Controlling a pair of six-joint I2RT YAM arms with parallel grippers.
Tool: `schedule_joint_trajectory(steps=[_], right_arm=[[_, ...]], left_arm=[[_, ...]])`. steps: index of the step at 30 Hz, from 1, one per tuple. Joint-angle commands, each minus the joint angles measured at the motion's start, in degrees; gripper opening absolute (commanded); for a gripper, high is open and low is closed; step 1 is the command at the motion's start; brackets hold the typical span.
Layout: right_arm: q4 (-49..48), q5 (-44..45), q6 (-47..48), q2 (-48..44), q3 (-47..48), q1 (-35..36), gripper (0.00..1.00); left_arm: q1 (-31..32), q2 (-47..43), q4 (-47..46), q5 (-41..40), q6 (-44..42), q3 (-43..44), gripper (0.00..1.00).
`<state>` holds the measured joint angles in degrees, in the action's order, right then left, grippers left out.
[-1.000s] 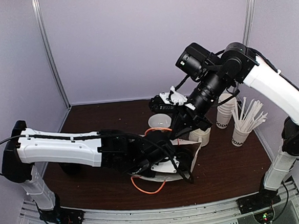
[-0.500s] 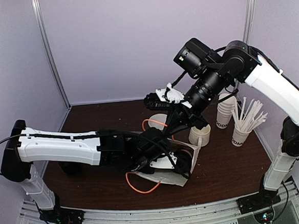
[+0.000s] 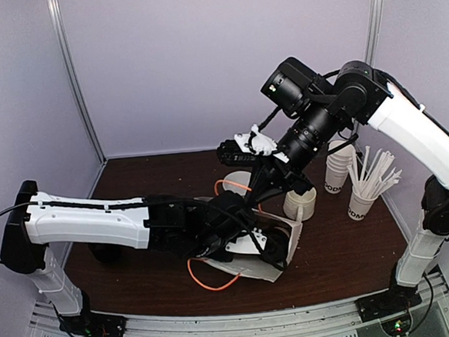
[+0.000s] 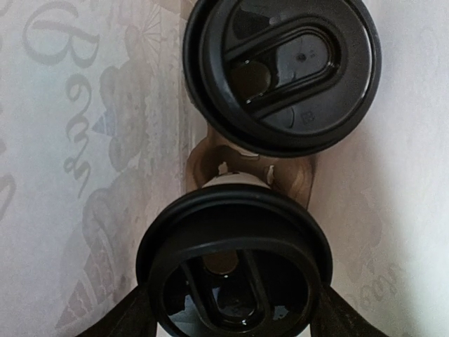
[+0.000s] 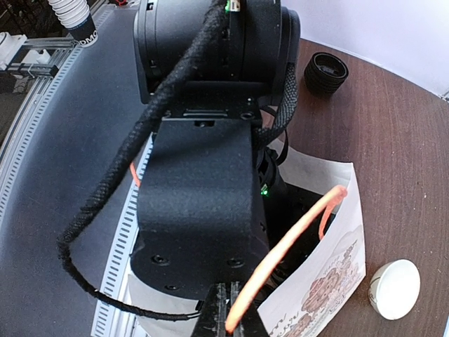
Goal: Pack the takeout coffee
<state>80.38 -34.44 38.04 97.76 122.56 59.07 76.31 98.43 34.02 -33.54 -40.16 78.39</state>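
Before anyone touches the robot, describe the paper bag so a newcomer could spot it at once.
Look at the dark brown table between the two arms. Near its middle sits the white paper bag, the left arm reaching into its open mouth. Unlike the white paper cups to its right, it has orange cord handles, one pinched by the right fingers.

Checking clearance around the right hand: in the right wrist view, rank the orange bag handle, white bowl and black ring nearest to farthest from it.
1. orange handle: pinched in the right hand.
2. white bowl: lower right of the view.
3. black ring: top of the view.
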Motion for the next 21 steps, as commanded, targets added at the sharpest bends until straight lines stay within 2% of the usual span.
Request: schedule_joint_trajectory(steps=[1,10,21], right_arm=[[1.08,-3.23,0.84,-0.11,0.65,0.39,0.02],[4.27,-8.54,3.29,0.23,0.8,0.59,0.02],[4.68,-8.02,3.53,0.45,0.58,0.79,0.02]], left_arm=[[-0.34,-4.09,-0.67,0.92,0.82,0.36,0.58],[-0.07,-6.04,0.48,5.31,2.44,0.14,0.58],[-0.04,-2.77,-2.49,5.39,0.87,0.03,0.58]])
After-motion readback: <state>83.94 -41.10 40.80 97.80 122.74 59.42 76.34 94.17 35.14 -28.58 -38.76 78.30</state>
